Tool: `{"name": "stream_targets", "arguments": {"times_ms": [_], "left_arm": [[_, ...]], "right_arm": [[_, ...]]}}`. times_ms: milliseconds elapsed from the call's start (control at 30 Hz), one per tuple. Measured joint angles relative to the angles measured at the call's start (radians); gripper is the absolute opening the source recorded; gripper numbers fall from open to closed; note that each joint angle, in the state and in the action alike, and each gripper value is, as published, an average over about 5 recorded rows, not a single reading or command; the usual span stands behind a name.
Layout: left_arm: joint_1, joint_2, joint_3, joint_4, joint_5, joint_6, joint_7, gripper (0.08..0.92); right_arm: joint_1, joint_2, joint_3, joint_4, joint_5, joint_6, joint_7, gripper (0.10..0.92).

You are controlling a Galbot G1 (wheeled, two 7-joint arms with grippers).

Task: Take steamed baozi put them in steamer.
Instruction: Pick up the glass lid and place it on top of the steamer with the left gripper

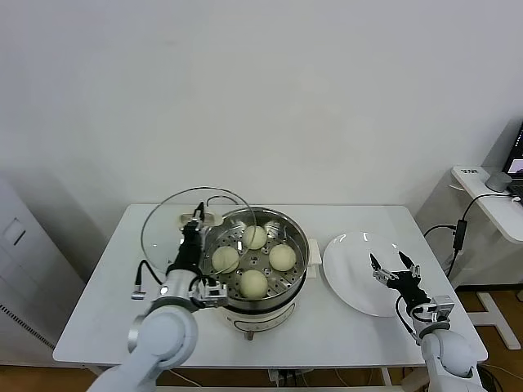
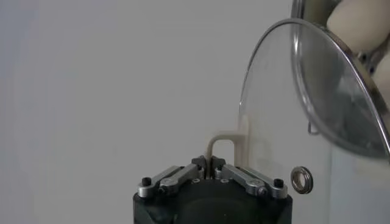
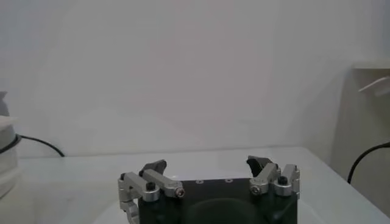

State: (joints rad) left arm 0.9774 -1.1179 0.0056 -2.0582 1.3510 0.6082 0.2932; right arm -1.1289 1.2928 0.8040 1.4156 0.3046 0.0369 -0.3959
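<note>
Four steamed baozi point(image 1: 254, 261) sit on the perforated tray inside the steamer point(image 1: 297, 231), which stands at mid-surface point(image 1: 98, 302); the white plate point(image 1: 347, 282) to its right is bare.

The left hand point(image 1: 196, 222) is pinched shut on the cream handle point(image 2: 220, 146) of the glass lid point(image 1: 167, 220), holding the lid roughly level beside and partly over the steamer's left rim. The right hand point(image 1: 389, 263) hovers over the plate with its fingers spread, gripping nothing.

Likely risks: the narrow pinch on the handle could let the lid swing or slip, striking the rim; lowered off-centre, the lid could catch the rim rather than seat — or press on the nearest bun.

Orientation: the steamer opens straight upward, its axis vertical. The buns rest dome-up; being round, they show no evident long axis. The lid's face is turned mostly upward.
</note>
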Motion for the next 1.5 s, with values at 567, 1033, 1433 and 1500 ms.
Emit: {"name": "stream_targets", "arguments": {"times_ms": [567, 1033, 1433, 1500], "left_arm": [[-0.008, -0.104, 0.103, 0.065, 0.087, -0.004, 0.002, 0.113], [-0.002, -0.173, 0.146, 0.109, 0.142, -0.004, 0.002, 0.113], [0.000, -0.238, 0.168, 0.145, 0.188, 0.004, 0.002, 0.113], [0.001, -0.248, 0.171, 0.152, 0.194, 0.005, 0.001, 0.113]], "right_arm": [[-0.005, 0.006, -0.001, -0.001, -0.008, 0.001, -0.001, 0.823], [-0.006, 0.006, -0.003, -0.004, -0.012, 0.002, -0.002, 0.823], [-0.006, 0.004, 0.001, -0.014, -0.015, 0.005, -0.004, 0.823], [-0.006, 0.005, 0.001, -0.014, -0.016, 0.005, -0.004, 0.823]]}}
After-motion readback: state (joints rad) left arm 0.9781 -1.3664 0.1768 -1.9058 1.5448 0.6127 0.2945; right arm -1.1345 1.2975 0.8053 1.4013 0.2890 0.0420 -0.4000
